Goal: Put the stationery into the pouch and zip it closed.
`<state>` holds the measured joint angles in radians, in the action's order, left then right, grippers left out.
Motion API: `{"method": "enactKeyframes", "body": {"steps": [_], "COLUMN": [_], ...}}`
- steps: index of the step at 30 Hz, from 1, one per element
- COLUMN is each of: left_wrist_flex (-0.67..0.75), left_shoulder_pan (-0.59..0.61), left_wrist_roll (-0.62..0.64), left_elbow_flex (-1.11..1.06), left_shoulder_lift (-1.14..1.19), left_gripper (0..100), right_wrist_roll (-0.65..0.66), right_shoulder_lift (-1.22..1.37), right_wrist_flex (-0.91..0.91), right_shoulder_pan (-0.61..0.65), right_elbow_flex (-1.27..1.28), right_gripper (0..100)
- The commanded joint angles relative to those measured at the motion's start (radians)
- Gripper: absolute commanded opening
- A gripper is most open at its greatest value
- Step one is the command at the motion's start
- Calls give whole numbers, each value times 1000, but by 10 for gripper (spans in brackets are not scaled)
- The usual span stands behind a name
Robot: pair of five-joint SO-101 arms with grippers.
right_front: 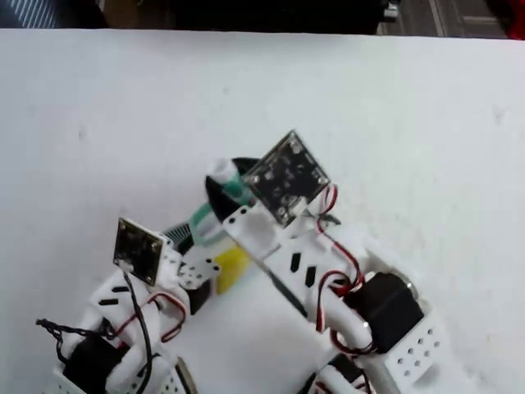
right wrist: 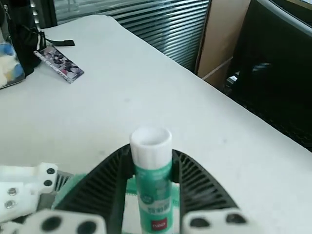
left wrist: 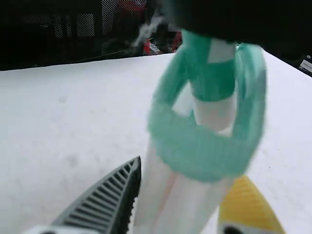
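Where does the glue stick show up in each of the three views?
High view: glue stick near the middle, beside the tilted camera board.
Left wrist view: glue stick close up, white body with a green band.
Right wrist view: glue stick close up, white cap outward.
Shared landmark: the black right pincer clamped on it.

White-and-teal glue stick (right wrist: pixel 152 195) (white cap), black ribbed right hand (right wrist: pixel 151 153), white table (right_front: pixel 369 98)
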<state>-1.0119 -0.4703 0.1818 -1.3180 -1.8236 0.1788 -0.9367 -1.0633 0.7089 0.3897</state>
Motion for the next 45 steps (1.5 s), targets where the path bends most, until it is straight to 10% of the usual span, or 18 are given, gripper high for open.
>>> {"method": "enactKeyframes", "body": {"steps": [1, 7, 19, 33, 45], "left_wrist_flex": [-2, -2, -2, 127, 141], "left_shoulder_pan": [13, 12, 8, 7, -64], "left_wrist_roll": [0, 0, -3, -87, -94], "left_elbow_flex": [54, 54, 52, -15, -46], "left_shoulder_lift": [4, 4, 4, 4, 4], "left_gripper": [264, 264, 260, 23, 23], "right_wrist_roll": [-57, -163, -55, 60, -387], "right_shoulder_lift": [-5, -8, -97, -56, 453], "right_wrist_flex": [-7, -39, -42, -209, -417], "right_shoulder_pan": [-73, -119, -125, -119, 2], "right_elbow_flex": [2, -2, -143, -216, -690], "right_gripper": [50, 307, 245, 244, 255]}}
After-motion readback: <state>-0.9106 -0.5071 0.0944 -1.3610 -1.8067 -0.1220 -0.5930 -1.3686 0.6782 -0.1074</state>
